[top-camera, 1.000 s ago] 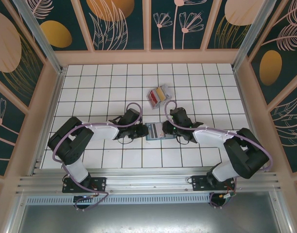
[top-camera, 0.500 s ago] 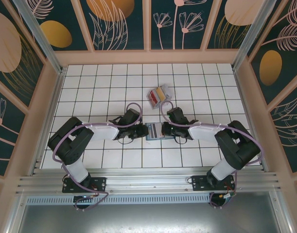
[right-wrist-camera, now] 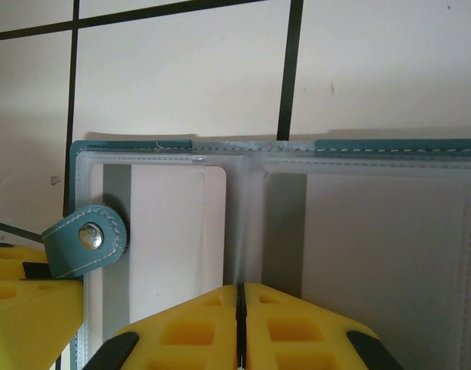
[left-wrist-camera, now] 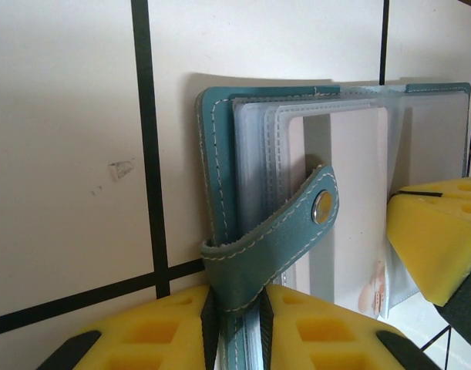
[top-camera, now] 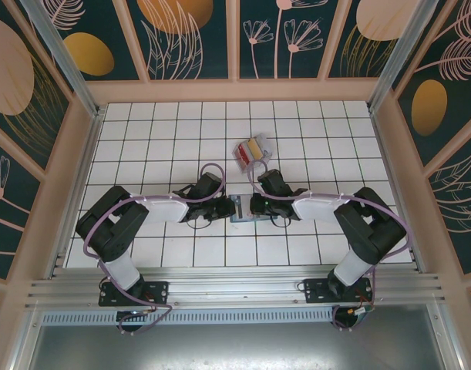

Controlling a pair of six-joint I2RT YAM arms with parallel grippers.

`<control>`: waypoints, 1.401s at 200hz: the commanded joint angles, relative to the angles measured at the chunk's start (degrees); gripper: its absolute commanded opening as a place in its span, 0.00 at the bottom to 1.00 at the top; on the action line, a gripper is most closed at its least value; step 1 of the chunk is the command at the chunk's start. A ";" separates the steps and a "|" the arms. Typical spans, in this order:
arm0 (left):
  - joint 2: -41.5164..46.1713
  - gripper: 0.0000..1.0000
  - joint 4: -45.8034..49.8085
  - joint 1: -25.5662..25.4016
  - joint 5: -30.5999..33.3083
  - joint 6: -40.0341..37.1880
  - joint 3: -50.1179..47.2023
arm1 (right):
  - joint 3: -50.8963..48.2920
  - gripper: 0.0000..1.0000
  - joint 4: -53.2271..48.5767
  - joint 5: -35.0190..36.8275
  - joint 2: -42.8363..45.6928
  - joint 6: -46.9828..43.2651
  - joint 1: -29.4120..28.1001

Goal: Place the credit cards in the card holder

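White tiled surface [top-camera: 142, 131], floral walls. The card holder [top-camera: 240, 210] lies open at centre. Your left jaws clamp its strap edge; your right jaws are pressed together, apparently pinching a clear page. The credit cards [top-camera: 251, 149] sit in the clear box [top-camera: 241, 158] beyond, so loading looks undone.

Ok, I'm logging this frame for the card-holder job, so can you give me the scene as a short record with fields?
card holder: lying open on the tiled table, strap unsnapped
left gripper: shut on the card holder's cover edge
right gripper: shut on a clear pocket page at the fold
credit cards: stacked farther out on the table, apart from the card holder
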State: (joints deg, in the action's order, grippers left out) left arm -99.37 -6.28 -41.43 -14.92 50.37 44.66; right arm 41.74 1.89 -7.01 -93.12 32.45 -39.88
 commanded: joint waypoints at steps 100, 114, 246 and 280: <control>8.42 0.41 16.70 -1.24 9.83 -7.65 9.81 | -3.19 0.12 -6.05 -0.52 11.21 -0.75 3.14; 5.85 0.41 20.11 -1.20 11.76 -10.63 14.48 | -4.69 0.12 -6.67 -1.36 13.19 -0.30 3.32; -10.54 0.31 19.72 0.82 7.00 -16.80 20.10 | -16.54 0.14 0.66 -6.25 14.22 6.20 5.57; -3.64 0.29 14.27 -0.19 2.72 -10.71 9.36 | -12.24 0.14 2.20 -7.66 8.99 3.17 8.19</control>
State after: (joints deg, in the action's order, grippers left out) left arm -107.31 9.13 -40.51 -7.57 34.72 60.95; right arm 26.44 1.78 -16.64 -79.68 37.78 -33.12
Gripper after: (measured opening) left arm 0.291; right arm 0.141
